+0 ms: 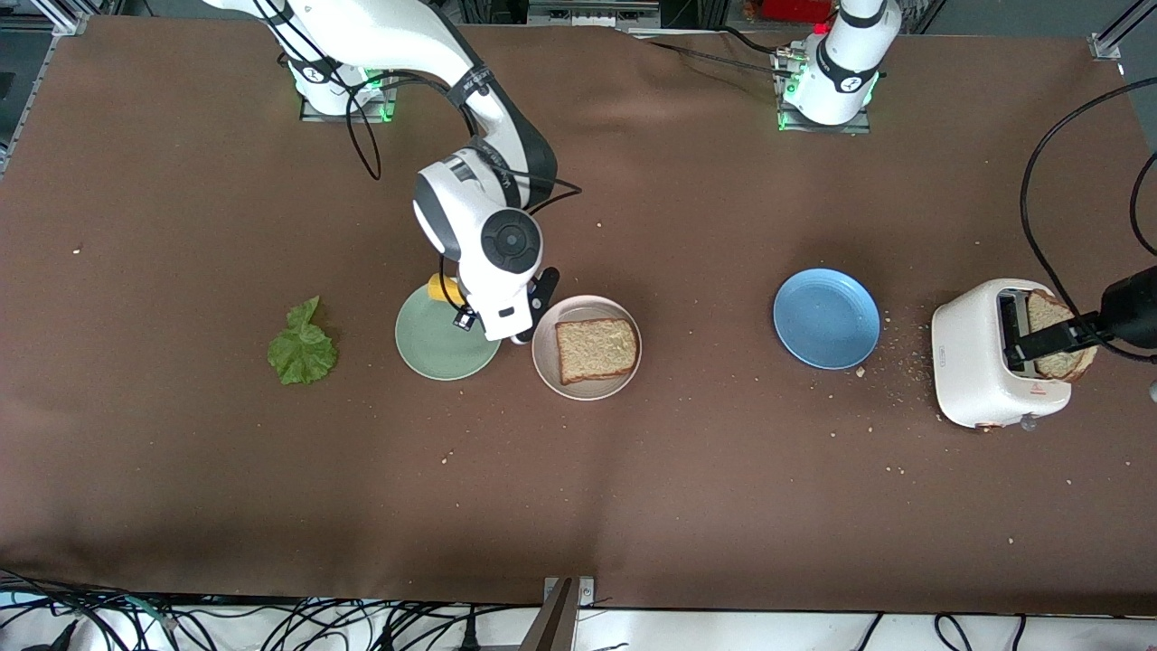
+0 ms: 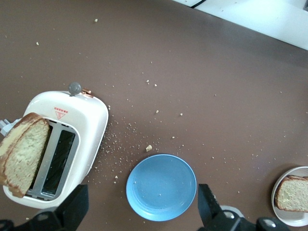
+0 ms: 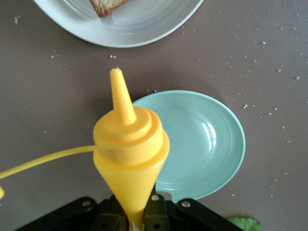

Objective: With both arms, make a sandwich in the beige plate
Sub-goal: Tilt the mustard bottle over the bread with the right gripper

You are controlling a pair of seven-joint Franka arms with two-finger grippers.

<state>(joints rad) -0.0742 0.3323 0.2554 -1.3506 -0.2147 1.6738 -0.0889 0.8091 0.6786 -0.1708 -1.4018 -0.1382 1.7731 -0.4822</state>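
The beige plate (image 1: 544,362) holds one slice of toasted bread (image 1: 597,349). Beside it, toward the right arm's end, is a mint-green plate (image 1: 434,348). My right gripper (image 3: 137,217) hangs over that green plate, shut on a yellow squeeze bottle (image 3: 130,149) whose nozzle points toward the beige plate (image 3: 144,24). A second bread slice (image 1: 1053,330) sticks up from the white toaster (image 1: 972,362). My left gripper (image 2: 142,214) is open and empty, up in the air over the toaster and the blue plate (image 2: 161,187). A ruffled lettuce leaf (image 1: 303,348) lies on the table.
The blue plate (image 1: 825,318) sits bare between the beige plate and the toaster. Crumbs are scattered around the toaster. Black cables (image 1: 1039,181) loop above the table at the left arm's end.
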